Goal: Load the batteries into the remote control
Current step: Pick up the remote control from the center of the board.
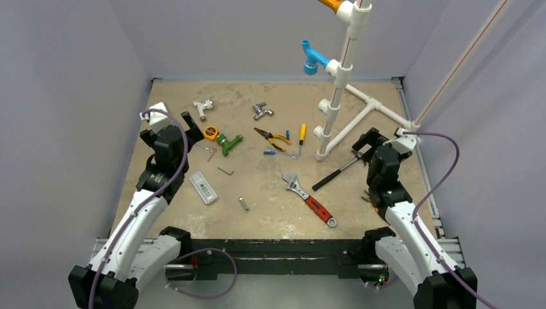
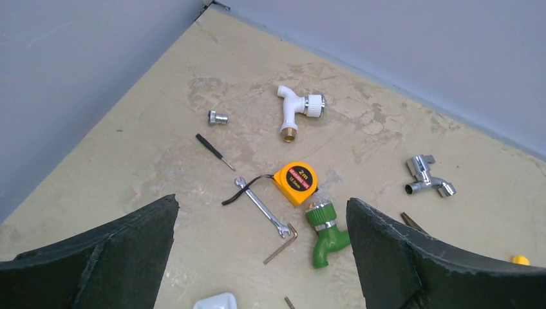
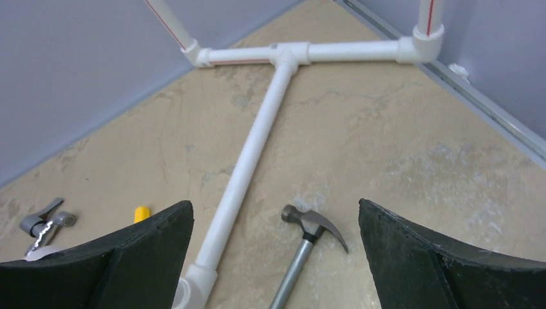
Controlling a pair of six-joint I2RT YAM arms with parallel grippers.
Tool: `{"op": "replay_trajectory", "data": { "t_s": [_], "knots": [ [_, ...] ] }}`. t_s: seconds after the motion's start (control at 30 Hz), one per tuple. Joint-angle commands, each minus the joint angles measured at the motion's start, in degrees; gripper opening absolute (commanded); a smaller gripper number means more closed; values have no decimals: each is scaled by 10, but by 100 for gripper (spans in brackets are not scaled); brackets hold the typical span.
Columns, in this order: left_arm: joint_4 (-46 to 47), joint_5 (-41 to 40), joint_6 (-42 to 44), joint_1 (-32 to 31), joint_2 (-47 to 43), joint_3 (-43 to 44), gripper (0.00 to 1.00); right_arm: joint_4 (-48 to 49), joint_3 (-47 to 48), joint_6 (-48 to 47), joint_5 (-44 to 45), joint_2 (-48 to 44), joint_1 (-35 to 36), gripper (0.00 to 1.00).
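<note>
The remote control [image 1: 203, 187], a small white rectangle, lies on the table left of centre, just right of my left forearm. Its far end shows at the bottom edge of the left wrist view [image 2: 216, 301]. One tiny blue piece that looks like a battery [image 1: 288, 134] lies between the pliers and the yellow screwdriver; another lies just in front of the pliers. My left gripper [image 1: 191, 122] [image 2: 262, 201] hangs open and empty above the tape measure area, beyond the remote. My right gripper [image 1: 364, 143] [image 3: 275, 203] is open and empty over the hammer head.
Near the left gripper lie a yellow tape measure [image 2: 295, 183], a green tap [image 2: 325, 233], a small spanner [image 2: 261, 207] and a hex key [image 2: 281, 243]. A hammer [image 3: 312, 222] and the white pipe frame [image 3: 248, 161] sit under the right gripper. A red-handled wrench [image 1: 310, 200] lies centre-right.
</note>
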Motion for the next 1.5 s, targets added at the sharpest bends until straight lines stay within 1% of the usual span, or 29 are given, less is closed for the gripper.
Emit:
{"op": "replay_trajectory", "data": {
  "t_s": [0.0, 0.1, 0.2, 0.3, 0.33, 0.37, 0.4, 0.43, 0.53, 0.57, 0.63, 0.73, 0.83, 0.93, 1.07, 1.13, 1.2, 1.3, 1.47],
  "knots": [
    [-173, -2, -111, 6, -26, 44, 100, -125, -1, 102, 39, -15, -1, 98],
    [-211, 50, -128, 25, -27, 63, 100, -140, -5, 99, 9, -21, -1, 92],
    [-246, 90, -128, 29, -24, 90, 100, -181, -5, 105, 8, -39, 0, 88],
    [-266, 106, -128, 29, -29, 104, 100, -217, -10, 123, -34, -54, 1, 84],
    [-272, 107, -129, 29, -30, 108, 100, -232, -10, 130, -61, -52, 7, 84],
    [-277, 110, -131, 29, -31, 112, 100, -252, -9, 139, -71, -47, 21, 84],
    [-280, 117, -132, 29, -30, 117, 100, -270, -7, 148, -68, -36, 45, 82],
    [-282, 129, -130, 30, -28, 122, 100, -287, -6, 157, -50, -29, 86, 81],
    [-280, 179, -110, 30, -20, 143, 99, -333, -9, 222, 46, -16, 247, 80],
    [-280, 193, -106, 31, -17, 149, 99, -343, -9, 247, 66, -11, 294, 80],
    [-282, 211, -103, 31, -15, 159, 99, -345, -5, 272, 81, 8, 374, 80],
    [-289, 218, -98, 31, -16, 164, 99, -312, 17, 250, 78, 71, 479, 80],
    [-301, 219, -94, 35, -16, 167, 99, -264, 70, 184, 87, 162, 594, 80],
    [-312, 223, -93, 44, -20, 167, 99, -226, 138, 107, 76, 256, 670, 80],
    [-315, 230, -98, 59, -25, 151, 99, -115, 193, 19, -1, 350, 685, 79],
    [-327, 233, -98, 64, -29, 150, 99, -60, 225, -16, -22, 387, 684, 80],
    [-337, 233, -92, 71, -33, 151, 99, -37, 274, -40, -49, 430, 684, 80],
    [-353, 240, -74, 92, -40, 158, 99, -27, 353, -63, -84, 500, 683, 82],
    [-377, 262, -49, 144, -42, 160, 99, -9, 441, -55, -159, 600, 667, 84]
  ]
}}
